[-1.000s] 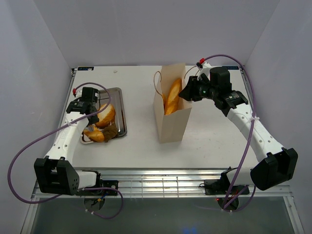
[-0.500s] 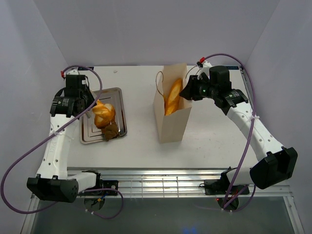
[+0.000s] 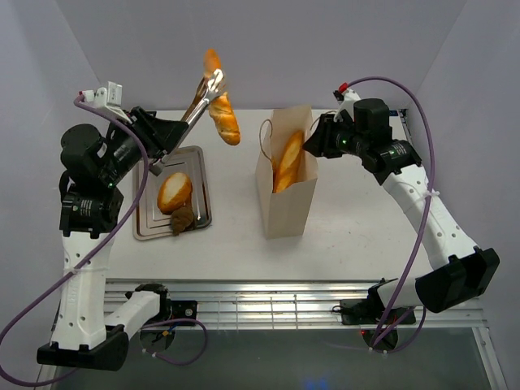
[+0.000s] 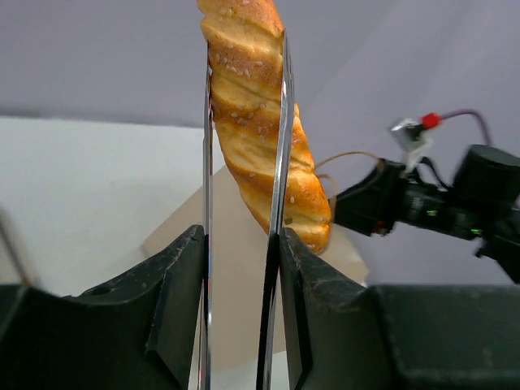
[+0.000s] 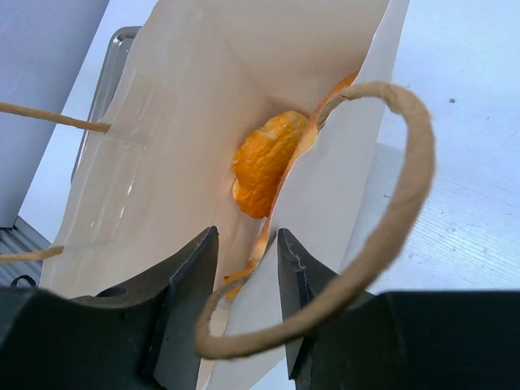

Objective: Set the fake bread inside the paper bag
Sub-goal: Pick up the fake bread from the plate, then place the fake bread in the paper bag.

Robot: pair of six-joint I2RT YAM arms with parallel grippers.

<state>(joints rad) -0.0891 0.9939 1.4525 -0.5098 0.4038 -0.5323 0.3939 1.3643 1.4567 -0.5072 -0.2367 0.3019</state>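
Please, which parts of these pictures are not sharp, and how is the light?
Top external view: even light, soft shadows. Left wrist view: the held bread and tongs are sharp, the right arm behind is soft. Right wrist view: the cord handle is slightly soft; the paper bag wall is bright.

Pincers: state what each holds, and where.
Left pincer squeezes the tongs by their arms; they clamp a baguette's upper part. Right pincer pinches the paper bag's rim.
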